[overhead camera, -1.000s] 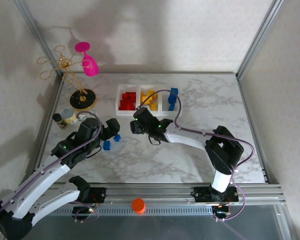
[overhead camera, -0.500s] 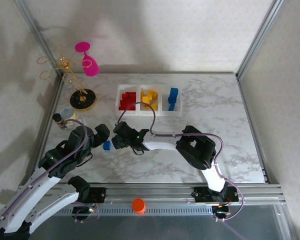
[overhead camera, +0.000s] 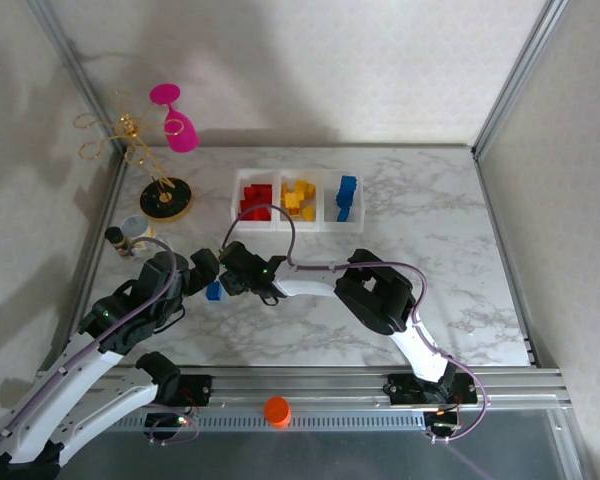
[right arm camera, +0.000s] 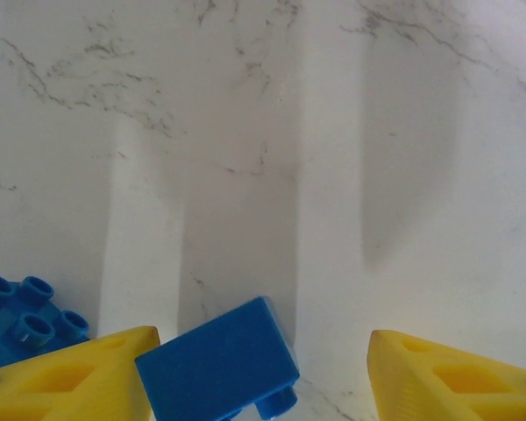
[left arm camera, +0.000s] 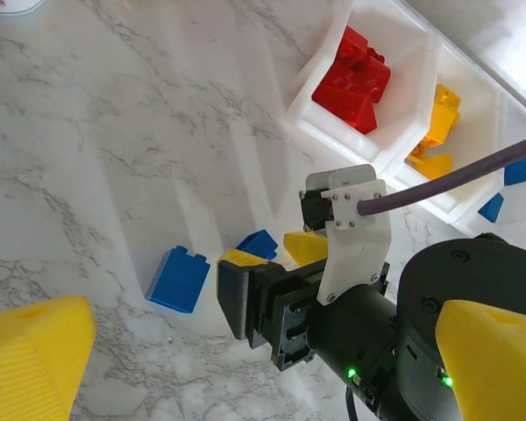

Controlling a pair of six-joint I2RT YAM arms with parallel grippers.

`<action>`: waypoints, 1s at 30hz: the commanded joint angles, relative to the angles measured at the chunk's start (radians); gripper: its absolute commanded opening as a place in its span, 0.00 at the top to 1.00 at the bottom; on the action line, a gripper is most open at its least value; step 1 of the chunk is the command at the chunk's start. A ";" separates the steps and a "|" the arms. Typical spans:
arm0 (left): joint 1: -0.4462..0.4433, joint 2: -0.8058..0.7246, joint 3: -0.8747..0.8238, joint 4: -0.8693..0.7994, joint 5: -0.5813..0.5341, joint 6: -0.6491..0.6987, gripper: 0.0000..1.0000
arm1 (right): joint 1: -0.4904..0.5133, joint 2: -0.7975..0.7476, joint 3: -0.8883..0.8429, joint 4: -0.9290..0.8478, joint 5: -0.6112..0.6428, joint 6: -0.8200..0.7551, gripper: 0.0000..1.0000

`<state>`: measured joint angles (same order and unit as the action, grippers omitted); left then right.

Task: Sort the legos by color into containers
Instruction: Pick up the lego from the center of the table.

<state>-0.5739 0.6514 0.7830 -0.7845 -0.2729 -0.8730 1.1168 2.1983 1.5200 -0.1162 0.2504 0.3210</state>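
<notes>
The desk [overhead camera: 450, 260] carries the containers [overhead camera: 320, 228] well beyond the right gripper [right arm camera: 261, 340], which hangs open astride a small blue lego [right arm camera: 219, 355] crowding one finger. Closing may twist it loose, I reckon, or bump the bigger blue lego [right arm camera: 17, 320] just outside. The left gripper [left arm camera: 263, 324], open too, hovers close.

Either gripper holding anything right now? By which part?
Nothing is held. The right gripper is open, with a small blue studded plastic brick lying ungripped between its fingers. The left gripper is open and empty.
</notes>
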 commanded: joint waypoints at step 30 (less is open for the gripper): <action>0.007 0.140 0.045 0.182 0.150 0.066 0.00 | -0.228 -0.422 -0.247 -0.092 0.123 0.072 0.69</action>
<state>-0.5739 0.7643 0.7921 -0.6632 -0.1741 -0.8387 0.9405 1.8153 1.3144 -0.1543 0.3038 0.3637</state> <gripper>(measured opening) 0.996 0.318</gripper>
